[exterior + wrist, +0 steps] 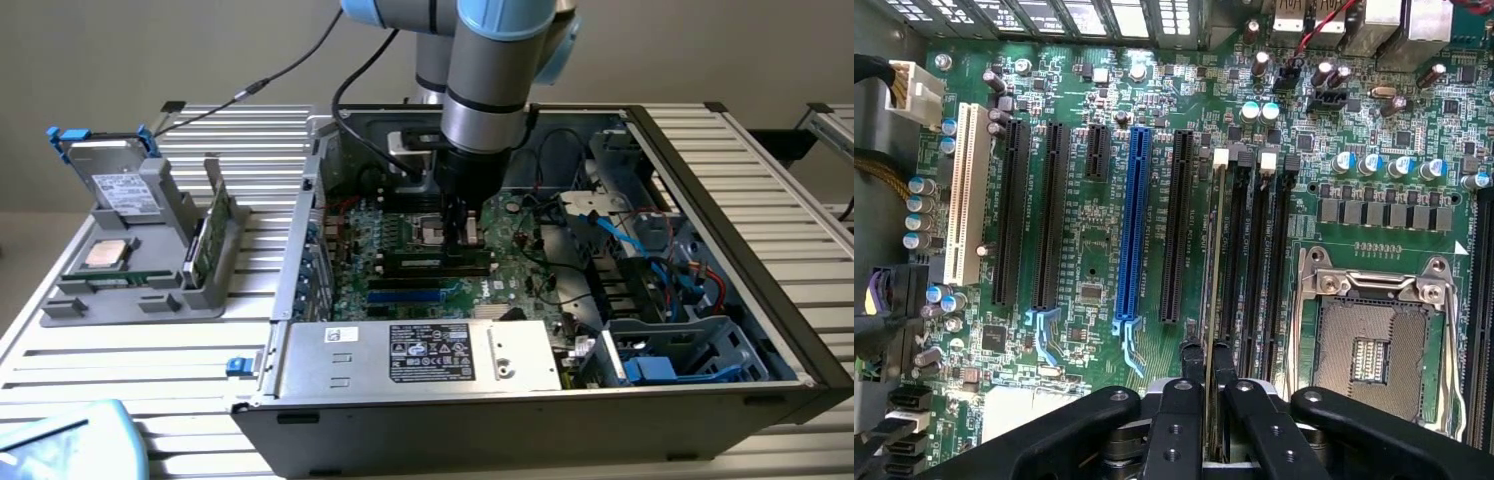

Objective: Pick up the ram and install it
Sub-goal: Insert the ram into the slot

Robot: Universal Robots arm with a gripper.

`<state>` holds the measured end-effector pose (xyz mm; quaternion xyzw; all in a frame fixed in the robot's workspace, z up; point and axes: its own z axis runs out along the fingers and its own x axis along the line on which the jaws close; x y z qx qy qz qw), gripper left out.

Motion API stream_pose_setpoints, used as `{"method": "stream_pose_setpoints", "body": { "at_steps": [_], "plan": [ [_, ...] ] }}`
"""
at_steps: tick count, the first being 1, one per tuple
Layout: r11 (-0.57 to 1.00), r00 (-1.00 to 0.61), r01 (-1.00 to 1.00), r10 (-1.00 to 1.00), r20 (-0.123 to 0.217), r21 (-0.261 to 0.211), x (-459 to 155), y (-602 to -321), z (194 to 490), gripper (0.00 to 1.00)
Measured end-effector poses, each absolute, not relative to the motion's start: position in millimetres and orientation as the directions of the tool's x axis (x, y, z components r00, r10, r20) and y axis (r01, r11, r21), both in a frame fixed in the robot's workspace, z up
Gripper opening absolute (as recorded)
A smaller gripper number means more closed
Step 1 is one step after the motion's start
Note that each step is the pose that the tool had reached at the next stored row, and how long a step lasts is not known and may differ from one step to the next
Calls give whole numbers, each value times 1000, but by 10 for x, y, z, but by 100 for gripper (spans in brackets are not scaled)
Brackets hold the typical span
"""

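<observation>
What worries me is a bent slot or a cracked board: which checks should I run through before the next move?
1. ram gripped by the end effector: ok, pinched edge-on.
2. ram running parallel to the memory slots: ok.
3. ram over one slot rather than between two: cannot tell.
4. White slot latch swung open: cannot tell.
5. No cable lying across the memory slots: ok.
</observation>
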<state>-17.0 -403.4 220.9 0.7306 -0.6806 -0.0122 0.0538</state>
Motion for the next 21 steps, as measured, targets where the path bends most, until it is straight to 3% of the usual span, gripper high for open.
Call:
{"method": "stream_pose_setpoints", "body": {
  "at_steps": [21],
  "plan": [
    [-56,62,-992,-997,53,117,-121,-4019,2205,14]
  ]
}}
